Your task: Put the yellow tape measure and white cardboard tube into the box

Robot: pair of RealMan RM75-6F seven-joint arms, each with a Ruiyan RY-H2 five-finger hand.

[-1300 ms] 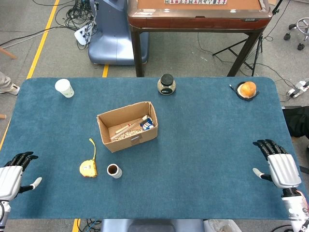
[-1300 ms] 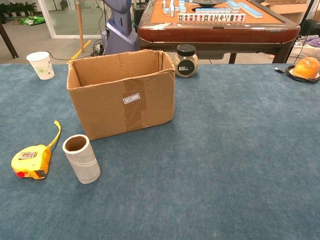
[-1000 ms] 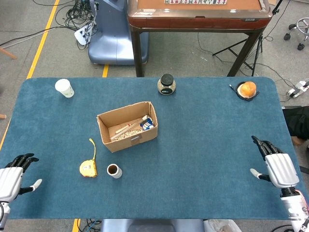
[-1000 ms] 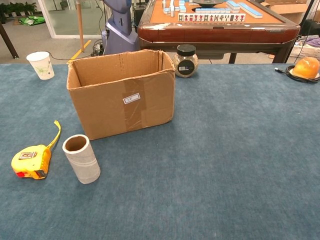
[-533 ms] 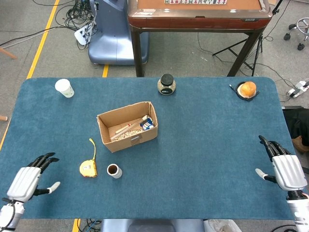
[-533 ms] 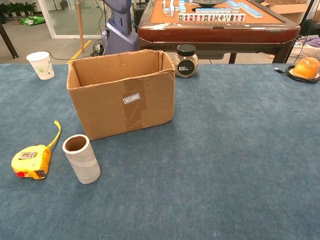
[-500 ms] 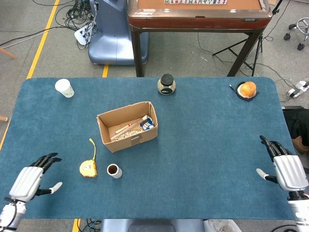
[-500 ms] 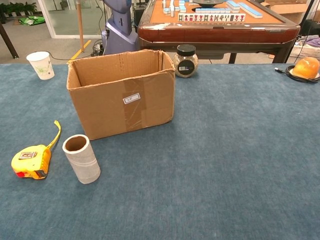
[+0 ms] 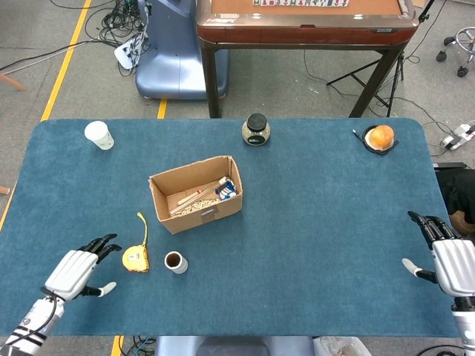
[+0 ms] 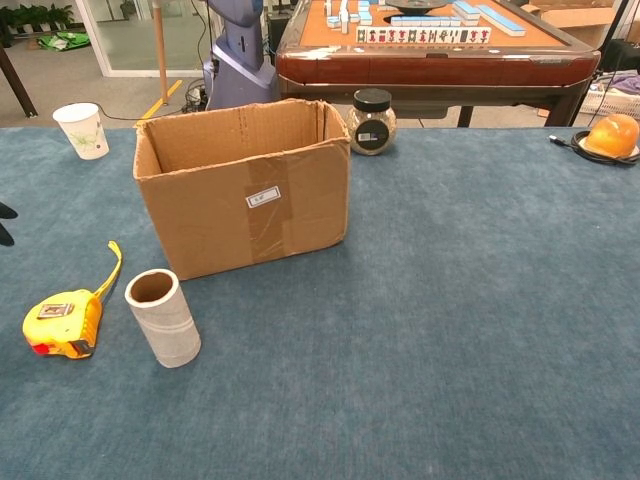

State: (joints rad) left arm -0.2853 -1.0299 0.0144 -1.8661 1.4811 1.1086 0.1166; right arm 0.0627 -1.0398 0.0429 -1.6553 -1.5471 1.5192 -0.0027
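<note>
Head view shows the left hand (image 9: 76,272) empty, fingers spread, just left of the yellow tape measure (image 9: 135,258). The white cardboard tube (image 9: 175,262) stands upright just right of the tape measure; the box (image 9: 197,194) sits beyond it. The right hand (image 9: 453,261), far right of the tape measure, is likewise empty and spread. This looks like the reach; next comes closing on the tape measure.

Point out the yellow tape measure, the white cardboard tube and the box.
yellow tape measure (image 10: 62,322), chest view, on its yellow case.
white cardboard tube (image 10: 168,327), chest view, on its outer wall below the open end.
box (image 10: 250,205), chest view, on its taped front wall.
</note>
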